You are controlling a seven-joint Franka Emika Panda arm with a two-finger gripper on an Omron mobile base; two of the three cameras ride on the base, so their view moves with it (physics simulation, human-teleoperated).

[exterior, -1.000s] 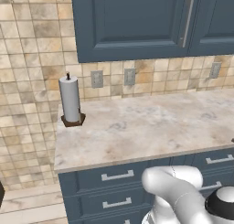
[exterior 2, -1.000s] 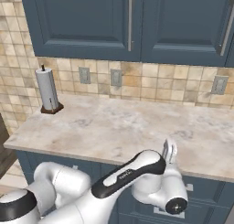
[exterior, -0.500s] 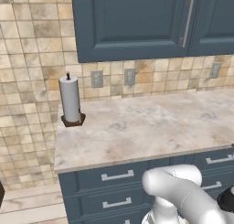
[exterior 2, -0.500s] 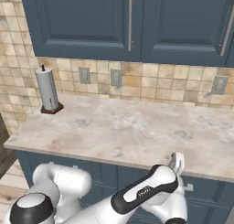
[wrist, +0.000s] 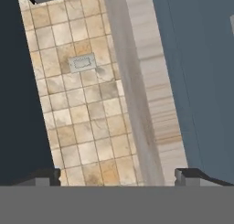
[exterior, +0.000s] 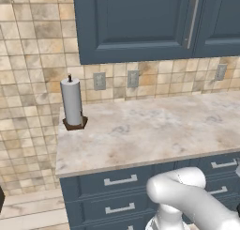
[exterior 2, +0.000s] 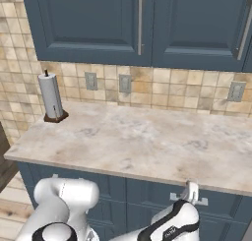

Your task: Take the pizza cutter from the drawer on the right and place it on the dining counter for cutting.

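1. Looking from the left base view, I see the drawer (exterior: 213, 164) shut, in the top row just under the marbled worktop (exterior: 154, 130) at the right. Its short silver handle (exterior: 224, 164) is partly cut off by the picture's edge. A paper towel roll (exterior: 72, 102) stands far off at the left end by the tiled wall (exterior: 33, 83). Since a second ago my white elbow (exterior: 180, 189) has barely moved, and the worktop and the roll sit where they were.

2. From the right base view, my gripper (exterior 2: 192, 187) points upward in front of that same drawer (exterior 2: 221, 205), just under the worktop's edge (exterior 2: 147, 172). It overlaps the handle (exterior 2: 202, 201), but I cannot tell whether I touch the bar. My fingers look small and pale here, and their gap is hard to make out. A second ago they rose above the worktop's edge, and now they hang lower, against the drawer row. Every drawer front is flush, so whatever lies inside is hidden.

3. From the hand view, my two dark fingertips (wrist: 43, 177) stand spread wide at opposite bottom corners, with nothing between them and nothing held. Beyond them run the tiled wall with an outlet (wrist: 82, 62), a slanted beige stone band and navy panels on both sides. I cannot tell which panel is the drawer.
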